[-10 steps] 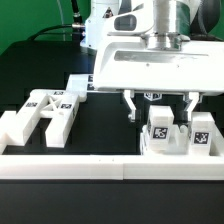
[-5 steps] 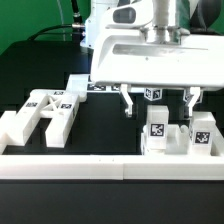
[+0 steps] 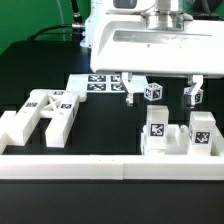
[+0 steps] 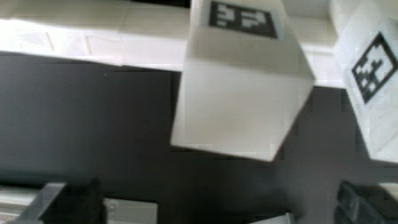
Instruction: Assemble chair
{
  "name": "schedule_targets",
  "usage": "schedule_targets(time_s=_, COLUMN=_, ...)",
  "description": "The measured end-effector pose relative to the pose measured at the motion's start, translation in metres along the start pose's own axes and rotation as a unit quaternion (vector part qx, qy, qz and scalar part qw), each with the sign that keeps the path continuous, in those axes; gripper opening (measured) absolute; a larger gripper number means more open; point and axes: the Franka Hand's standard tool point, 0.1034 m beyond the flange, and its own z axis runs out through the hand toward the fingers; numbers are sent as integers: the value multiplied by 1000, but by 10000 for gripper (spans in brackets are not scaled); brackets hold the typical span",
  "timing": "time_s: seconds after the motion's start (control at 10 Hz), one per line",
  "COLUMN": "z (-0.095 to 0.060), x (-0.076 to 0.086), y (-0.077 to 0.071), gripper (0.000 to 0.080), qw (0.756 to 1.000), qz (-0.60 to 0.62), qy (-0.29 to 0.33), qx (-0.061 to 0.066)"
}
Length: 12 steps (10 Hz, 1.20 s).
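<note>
While jaws gape, chair parts (image 3: 160, 148) bear black-white tags (image 3: 157, 129)

One claw (image 3: 160, 99) with two fingers (image 3: 130, 97) was pictured above the bench (image 3: 100, 135), which carried two upright tagged blocks (image 3: 157, 132), two smaller tagged blocks (image 3: 153, 91), one marker board (image 3: 105, 82) and one cluster of white parts (image 3: 45, 115) bearing three tags.

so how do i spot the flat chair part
Follow the long white rail along the table's front to the exterior view's left. Just behind it lies a forked white part, flat with three tags on top, unlike the upright blocks at the other end.
</note>
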Motion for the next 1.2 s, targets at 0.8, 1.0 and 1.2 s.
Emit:
schedule_targets(time_s=0.8, z=2, x=-17, y=1, gripper=649, qw=972, qz=-2, qy=-234, qx=20)
schedule_targets(time_s=1.0, z=3, x=-16, y=1, gripper=649, qw=973, qz=-2, qy=-230, qx=20)
schedule_targets(time_s=1.2, z=3, x=-16, y=2, gripper=649, qw=973, qz=0, qy=-229, qx=21)
